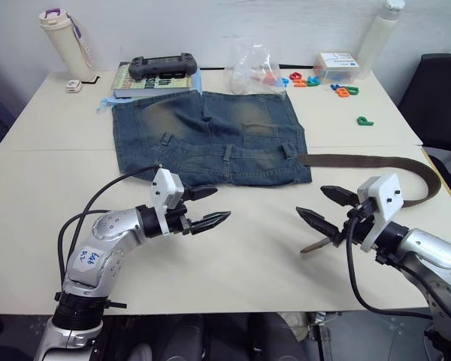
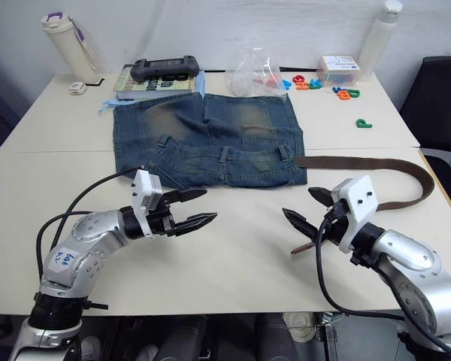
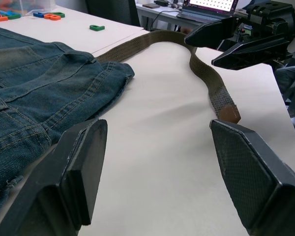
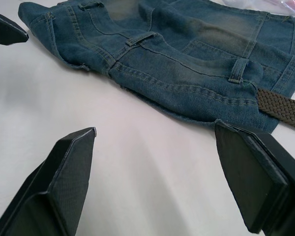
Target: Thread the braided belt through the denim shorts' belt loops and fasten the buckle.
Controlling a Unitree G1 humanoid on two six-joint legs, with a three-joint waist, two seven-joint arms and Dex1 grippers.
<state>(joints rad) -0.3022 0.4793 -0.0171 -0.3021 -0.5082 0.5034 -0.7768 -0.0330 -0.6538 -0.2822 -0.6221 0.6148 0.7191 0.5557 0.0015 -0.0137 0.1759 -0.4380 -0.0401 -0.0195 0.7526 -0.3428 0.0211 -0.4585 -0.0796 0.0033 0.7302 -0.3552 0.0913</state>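
The denim shorts [image 1: 210,139] lie flat at the middle of the table, waistband toward me, with belt loops [image 1: 227,154] [image 4: 142,38] standing along it. The braided belt [image 1: 361,160] comes out from the shorts' right corner, runs right, curves back and ends in a tan tip [image 3: 228,114] just under my right gripper [image 1: 310,201]. That gripper hovers open over the tip, holding nothing. My left gripper [image 1: 222,203] is open too, just in front of the waistband's middle, a little above the table. The buckle is hidden.
At the back stand a book with a black game controller [image 1: 163,68], a cream bottle [image 1: 64,37], a clear plastic bag [image 1: 257,69], a small box [image 1: 337,66], coloured letters [image 1: 346,90] and a white bottle [image 1: 379,34]. A black chair [image 1: 436,98] stands at the right.
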